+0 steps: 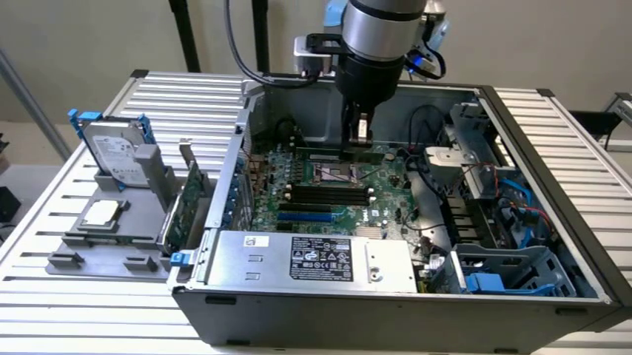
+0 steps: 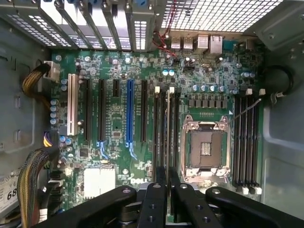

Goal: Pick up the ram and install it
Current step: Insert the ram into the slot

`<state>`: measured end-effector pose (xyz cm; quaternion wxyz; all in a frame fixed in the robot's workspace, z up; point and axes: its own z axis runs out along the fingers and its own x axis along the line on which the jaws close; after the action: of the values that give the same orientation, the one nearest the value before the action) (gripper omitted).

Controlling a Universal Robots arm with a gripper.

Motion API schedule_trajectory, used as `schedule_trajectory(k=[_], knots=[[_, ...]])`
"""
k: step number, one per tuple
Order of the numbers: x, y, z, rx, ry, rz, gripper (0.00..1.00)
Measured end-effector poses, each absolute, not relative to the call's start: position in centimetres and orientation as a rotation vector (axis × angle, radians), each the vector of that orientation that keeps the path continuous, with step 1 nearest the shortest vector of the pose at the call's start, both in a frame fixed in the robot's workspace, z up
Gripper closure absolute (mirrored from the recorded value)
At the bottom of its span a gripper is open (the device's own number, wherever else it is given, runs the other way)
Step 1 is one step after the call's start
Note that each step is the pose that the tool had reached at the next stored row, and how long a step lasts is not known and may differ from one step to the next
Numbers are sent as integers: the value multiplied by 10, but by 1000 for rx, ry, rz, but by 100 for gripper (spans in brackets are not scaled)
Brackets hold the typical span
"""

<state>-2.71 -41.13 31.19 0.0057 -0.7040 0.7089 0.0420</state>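
The pincer (image 2: 167,192) is clamped on the ram (image 2: 167,128), held on edge, long axis parallel to the black slots (image 2: 156,133) directly below, beside the socket (image 2: 203,149).

Green motherboard (image 2: 118,142), green ram (image 2: 167,128), blue slot (image 2: 129,111), black end effector (image 2: 167,176)

Even, bright room light, soft shadow inside the computer case (image 1: 395,318), white glare through the vent grille (image 2: 213,14)
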Motion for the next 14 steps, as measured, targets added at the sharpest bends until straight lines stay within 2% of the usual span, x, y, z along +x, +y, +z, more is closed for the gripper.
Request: schedule_trajectory(k=[14], knots=[[-28,-413,287,-2204,2219,131,87]])
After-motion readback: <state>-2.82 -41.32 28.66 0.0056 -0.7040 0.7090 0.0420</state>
